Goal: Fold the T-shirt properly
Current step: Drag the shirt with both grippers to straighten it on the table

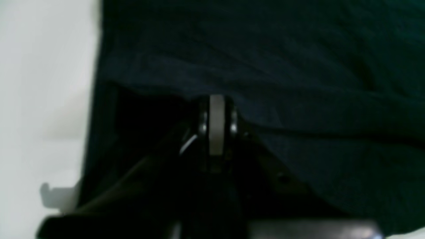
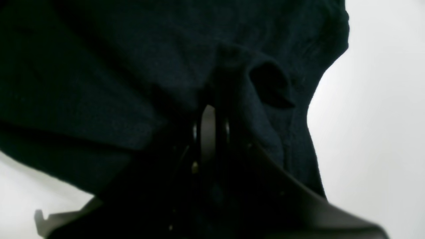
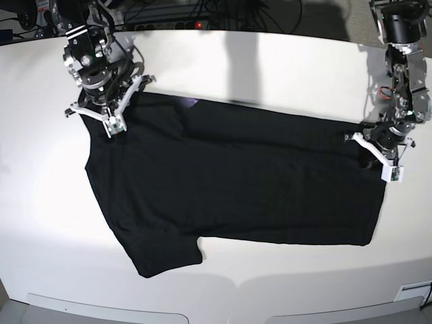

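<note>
Here, T-shirt [image 3: 229, 182] between both claws.

Glossy white table [image 3: 283, 61], tangle of dark cables [image 3: 182, 13] along its far edge.

Just a plain white table [image 3: 283, 67] with rounded front panels, plus a messy tangle of black cables [image 3: 202, 10] and a power strip [image 3: 169, 27] behind its far edge.
</note>
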